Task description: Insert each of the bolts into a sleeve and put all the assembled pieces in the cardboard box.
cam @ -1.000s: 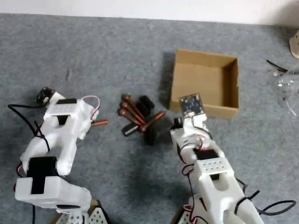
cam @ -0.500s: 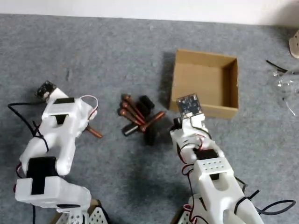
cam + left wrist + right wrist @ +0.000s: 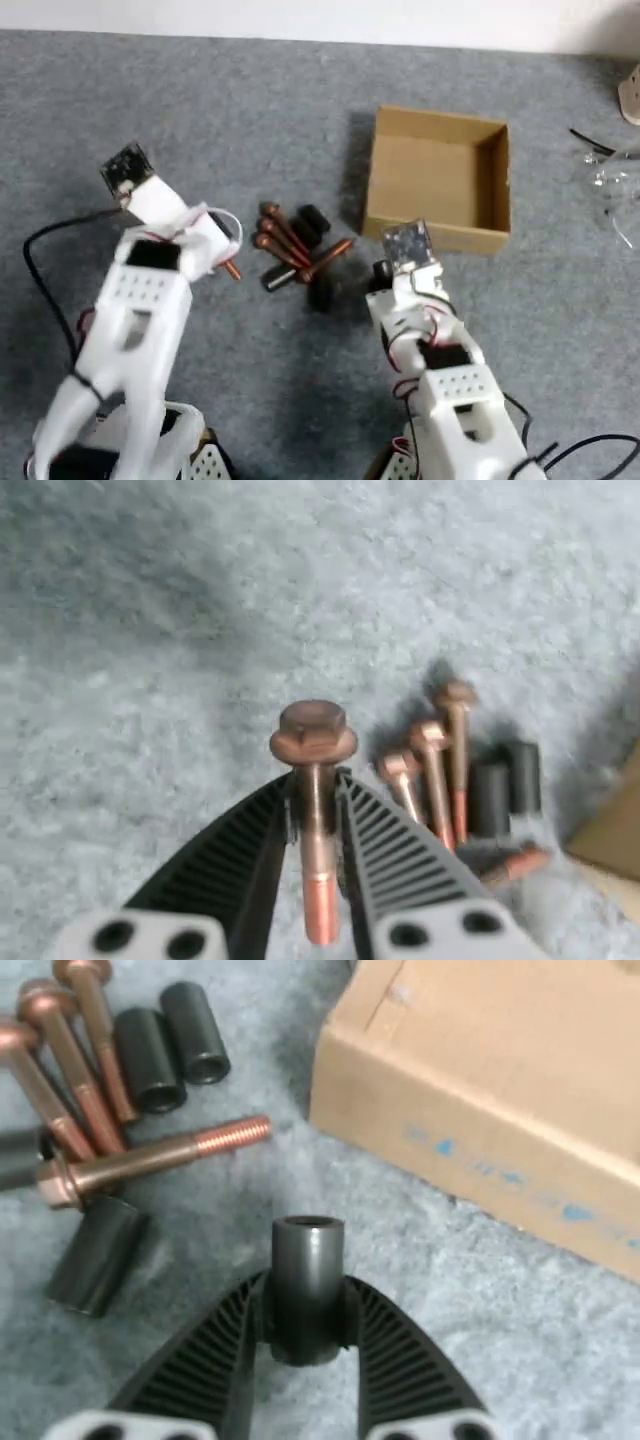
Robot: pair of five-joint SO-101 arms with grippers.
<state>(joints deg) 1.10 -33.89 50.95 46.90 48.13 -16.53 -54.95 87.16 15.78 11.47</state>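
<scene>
Gripping a copper-coloured bolt by its shank, hex head beyond the tips, the left gripper is clamped tight near the pile. The right gripper pinches a black sleeve, seemingly just short of the cardboard box.

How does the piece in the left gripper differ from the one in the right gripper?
The bolt in the left gripper is copper-coloured; the sleeve in the right gripper is black. The bolt has a hexagonal head on a thin shank; the sleeve is a plain tube with an open end. Shared: each is clamped lengthwise in its gripper, one end sticking out past the tips.
</scene>
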